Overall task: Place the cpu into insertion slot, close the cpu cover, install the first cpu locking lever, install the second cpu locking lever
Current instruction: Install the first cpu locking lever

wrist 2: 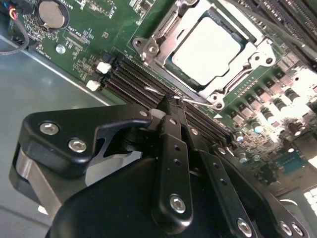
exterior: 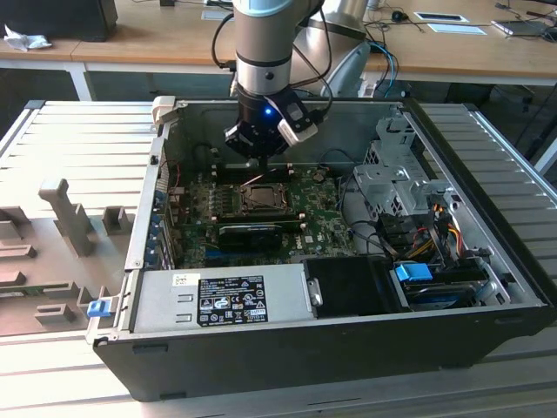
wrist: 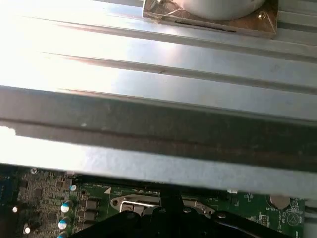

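the cpu [wrist 2: 210, 43] is seen already seated in the insertion slot [exterior: 262, 197] on the green motherboard [wrist 2: 94, 25], its pale silvery face showing through the square cutout of the cpu cover [wrist 2: 166, 29], which appears to be lowered flat around it in the second wrist view. so the first two steps are judged to be done, and the work in hand is judged to be one of the locking levers.

in the second wrist view the gripper [wrist 2: 174, 99] is brought low beside the socket, over the black memory slots [wrist 2: 133, 82]; its fingers [wrist 2: 173, 148] are drawn close together, and a thin wire lever [wrist 2: 198, 102] runs right at their tips. whether the lever is actually pinched or only touched cannot be told. in the exterior view the gripper [exterior: 261, 158] is placed at the far edge of the socket, inside the open computer case [exterior: 487, 287], with the grey power supply [exterior: 222, 298] well apart at the near side.

the next move is judged to call for a firm hold or push on the thin lever, a swing down along the socket edge, and a tuck under its retaining hook; the lever is springy and may slip off the narrow tips.
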Tool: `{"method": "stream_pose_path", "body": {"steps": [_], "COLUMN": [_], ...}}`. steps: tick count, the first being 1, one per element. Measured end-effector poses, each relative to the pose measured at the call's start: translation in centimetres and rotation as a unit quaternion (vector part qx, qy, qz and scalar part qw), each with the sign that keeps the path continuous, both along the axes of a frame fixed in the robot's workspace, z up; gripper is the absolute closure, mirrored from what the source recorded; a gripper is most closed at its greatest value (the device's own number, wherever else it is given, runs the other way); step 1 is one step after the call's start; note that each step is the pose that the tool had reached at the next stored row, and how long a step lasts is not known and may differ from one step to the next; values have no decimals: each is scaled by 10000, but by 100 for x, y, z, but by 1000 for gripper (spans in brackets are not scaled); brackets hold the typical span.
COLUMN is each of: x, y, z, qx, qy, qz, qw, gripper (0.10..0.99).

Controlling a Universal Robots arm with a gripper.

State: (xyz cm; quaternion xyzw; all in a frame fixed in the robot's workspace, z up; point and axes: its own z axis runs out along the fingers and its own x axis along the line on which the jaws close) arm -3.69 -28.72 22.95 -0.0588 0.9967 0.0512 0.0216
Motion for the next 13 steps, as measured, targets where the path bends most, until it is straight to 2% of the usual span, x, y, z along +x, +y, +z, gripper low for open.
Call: {"method": "stream_pose_path", "body": {"steps": [5,13], "x": [66,100], "y": [8,37], "z": [-50,-143], "qx": [-1,0], "qy": [1,0], "qz": [-102,-104], "qw": [9999,9999], "gripper": [980,980]}}
